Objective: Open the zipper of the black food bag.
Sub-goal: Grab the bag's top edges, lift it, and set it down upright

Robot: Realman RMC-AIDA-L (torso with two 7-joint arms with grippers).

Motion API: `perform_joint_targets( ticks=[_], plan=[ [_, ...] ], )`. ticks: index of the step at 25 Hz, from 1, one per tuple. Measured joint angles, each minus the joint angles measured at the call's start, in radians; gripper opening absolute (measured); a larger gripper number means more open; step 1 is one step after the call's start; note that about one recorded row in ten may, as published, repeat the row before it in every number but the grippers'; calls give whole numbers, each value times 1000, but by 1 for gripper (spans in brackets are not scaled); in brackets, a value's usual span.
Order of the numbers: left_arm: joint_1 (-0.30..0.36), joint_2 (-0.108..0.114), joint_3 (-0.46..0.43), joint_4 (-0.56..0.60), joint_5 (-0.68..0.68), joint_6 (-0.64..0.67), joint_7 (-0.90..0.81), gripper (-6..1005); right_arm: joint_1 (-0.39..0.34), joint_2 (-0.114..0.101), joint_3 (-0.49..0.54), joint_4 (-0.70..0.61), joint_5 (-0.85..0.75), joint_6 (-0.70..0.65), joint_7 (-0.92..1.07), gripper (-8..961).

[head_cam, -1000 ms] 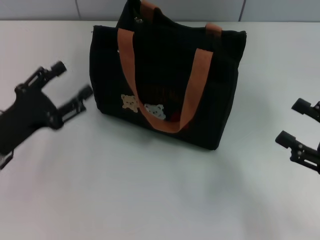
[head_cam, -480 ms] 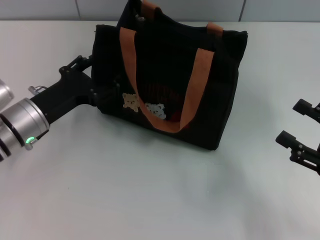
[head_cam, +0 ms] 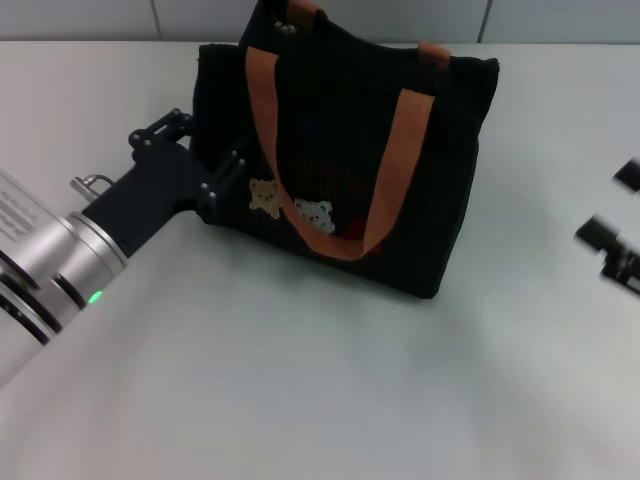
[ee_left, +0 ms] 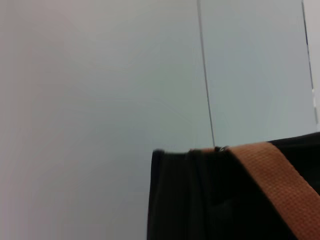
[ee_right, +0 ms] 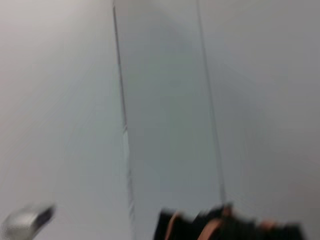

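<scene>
The left gripper [head_cam: 210,160] is at the bag's left end, its two fingers spread apart: one finger [head_cam: 160,130] reaches along the end wall and the other [head_cam: 228,175] lies against the front face near the bear patches [head_cam: 290,205]. It looks released rather than pinching fabric, though whether it merely presses the bag or straddles its corner is hard to tell. The right gripper [head_cam: 615,235] sits well off to the right on the table [head_cam: 300,400], apart from the bag and blurred; it is open.

The black food bag [head_cam: 340,150] stands upright toward the back of the table, its long axis running left to right and slightly skewed. One orange-brown handle [head_cam: 330,160] drapes over the front face. The zipper [head_cam: 350,45] should run along the top edge, but it is barely distinguishable from the black fabric; a small metallic glint [head_cam: 288,28] near the top left may be the pull.

If that is the pull, it lies above and beyond the left gripper, so the left arm is much the nearer. The slide would then run rightward along the top edge, and the left gripper probably steadies the bag for it.
</scene>
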Motion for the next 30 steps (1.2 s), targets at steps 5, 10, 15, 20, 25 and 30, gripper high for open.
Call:
perform_joint_targets(
  ticks=[5,10,15,20,25,30],
  plan=[
    [1,-1,-19,-80,-1,1,247,530,20,3,0,134,184,18,-113,831],
    [-13,-1,-23,-94,0,-2,269,314,106,5,0,283,332,99,-292,831],
    [-14,-2,-27,-97,2,24,276,150,199,5,0,308,360,176,-292,831],
    [-11,-2,-29,-95,2,54,296,97,231,4,12,307,362,202,-290,830],
    [-15,-1,-29,-97,2,84,332,98,287,4,26,304,364,370,-294,830],
    [-21,-1,-29,-97,7,131,351,99,300,4,-6,309,343,513,-287,830]
  ],
)
